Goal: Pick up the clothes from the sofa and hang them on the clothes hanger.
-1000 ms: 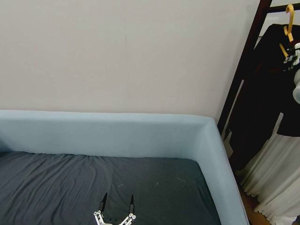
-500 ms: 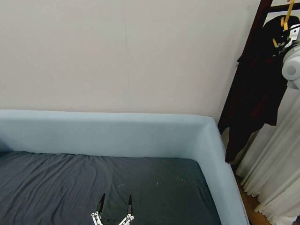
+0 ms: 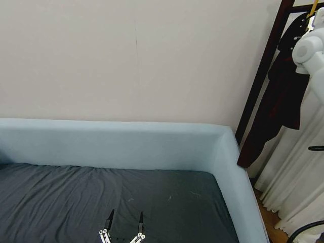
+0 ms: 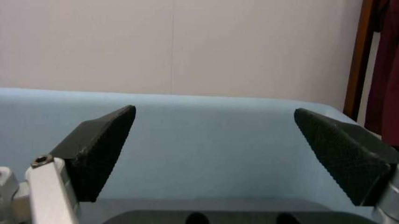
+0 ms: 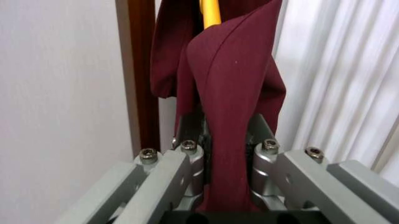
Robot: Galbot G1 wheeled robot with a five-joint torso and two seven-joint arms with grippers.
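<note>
A dark maroon garment (image 3: 282, 91) hangs on a yellow hanger (image 3: 310, 12) at the upper right, beside the dark wooden post of the clothes rack (image 3: 263, 83). My white right arm (image 3: 309, 48) is raised in front of it. In the right wrist view my right gripper (image 5: 225, 140) is shut on a fold of the maroon garment (image 5: 237, 70), below the yellow hanger (image 5: 210, 11) and next to the post (image 5: 140, 70). My left gripper (image 3: 122, 229) hovers low over the dark grey sofa seat (image 3: 61, 202), open and holding nothing, with its black fingertips (image 4: 103, 140) spread wide.
The sofa has a light blue backrest (image 3: 116, 144) and right armrest (image 3: 238, 187) against a plain wall. White curtains (image 3: 298, 172) hang to the right of the rack. A strip of wooden floor (image 3: 271, 223) shows beside the armrest.
The right arm has carried the garment on its hanger up and to the left, closer to the rack post. The left gripper has barely moved.
</note>
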